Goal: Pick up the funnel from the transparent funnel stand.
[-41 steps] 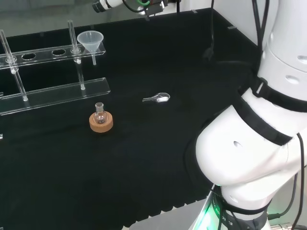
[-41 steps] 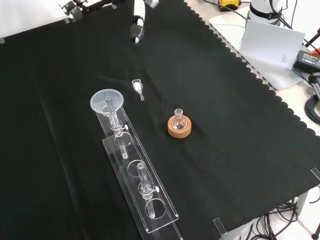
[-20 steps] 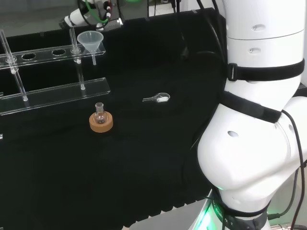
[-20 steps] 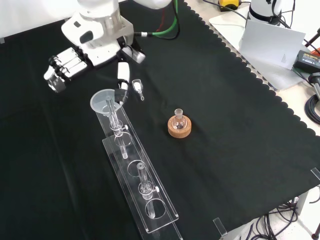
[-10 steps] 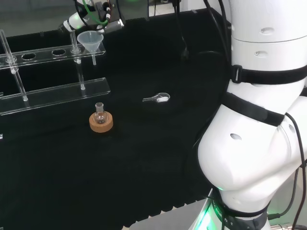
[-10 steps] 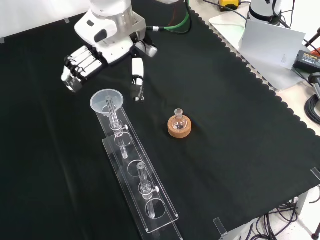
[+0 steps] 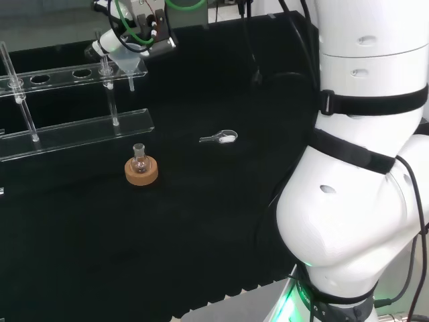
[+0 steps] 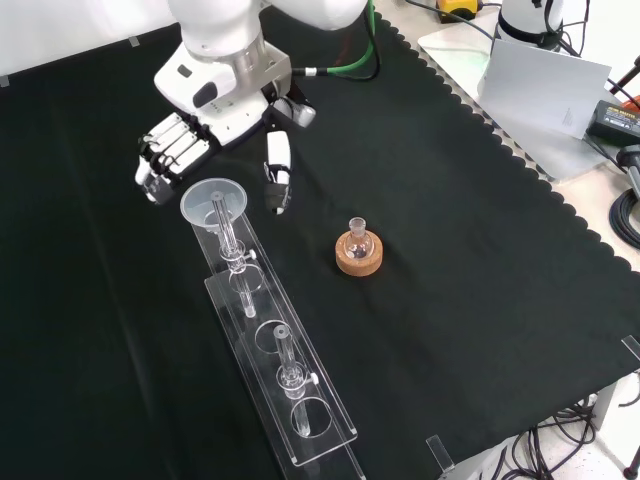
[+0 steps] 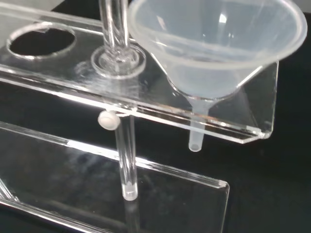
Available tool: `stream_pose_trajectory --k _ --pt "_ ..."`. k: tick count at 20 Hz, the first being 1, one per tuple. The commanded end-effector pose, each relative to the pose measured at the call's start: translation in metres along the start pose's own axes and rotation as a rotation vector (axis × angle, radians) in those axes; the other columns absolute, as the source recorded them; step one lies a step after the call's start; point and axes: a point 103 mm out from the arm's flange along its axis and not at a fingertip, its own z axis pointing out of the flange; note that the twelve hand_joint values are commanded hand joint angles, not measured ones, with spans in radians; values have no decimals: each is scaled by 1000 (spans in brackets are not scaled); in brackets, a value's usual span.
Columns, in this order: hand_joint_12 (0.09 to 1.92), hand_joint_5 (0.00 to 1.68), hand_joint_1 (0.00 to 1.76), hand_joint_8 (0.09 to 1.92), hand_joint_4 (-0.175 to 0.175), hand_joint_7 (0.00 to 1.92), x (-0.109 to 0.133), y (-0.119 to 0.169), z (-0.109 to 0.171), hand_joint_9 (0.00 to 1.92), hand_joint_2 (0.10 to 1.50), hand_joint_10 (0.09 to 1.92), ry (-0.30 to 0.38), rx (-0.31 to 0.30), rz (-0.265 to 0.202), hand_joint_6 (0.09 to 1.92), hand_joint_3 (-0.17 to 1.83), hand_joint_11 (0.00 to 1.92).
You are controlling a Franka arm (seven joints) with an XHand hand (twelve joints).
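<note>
Head view: the hand (image 7: 114, 41) sat at the far end of the transparent funnel stand (image 7: 74, 131), just beside the funnel (image 7: 129, 66), whose bowl was partly covered by it; a small round flask (image 7: 139, 158) on a cork ring (image 7: 141, 172) and a small scoop (image 7: 220, 138) lay well apart from the hand, nearer the camera. Front view: the hand (image 8: 215, 125) was spread wide, the fingers (image 8: 170, 150) straight on one side of the funnel (image 8: 213, 201) rim and the thumb (image 8: 277, 172) on the other, neither plainly touching it, nothing held. The funnel sat in the end hole of the funnel stand (image 8: 300, 400), right below the palm; the flask (image 8: 358, 240) stood off to the thumb side. Wrist view: the funnel (image 9: 214, 53) was close ahead of the palm, seated in the top shelf (image 9: 146, 104), its stem (image 9: 197, 136) poking through below; a post (image 9: 124, 141) stood just beside it. Step judged: reach and pre-grasp, funnel not yet gripped. Next move probably calls for lowering a bit, closing fingers and thumb round the bowl rim, then lifting straight up so the stem clears the hole without snagging the post.
</note>
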Motion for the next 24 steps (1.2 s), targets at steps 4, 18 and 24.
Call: stream_pose_trajectory --k 4,18,24 --pt "989 54 396 545 4 105 -14 3 17 0 653 622 -13 34 34 87 2 0" --pt "1019 65 400 563 -1 110 -15 -3 45 5 657 740 4 102 54 87 3 0" --pt "1113 135 433 582 -3 194 -21 -4 51 61 671 793 20 133 45 87 9 0"
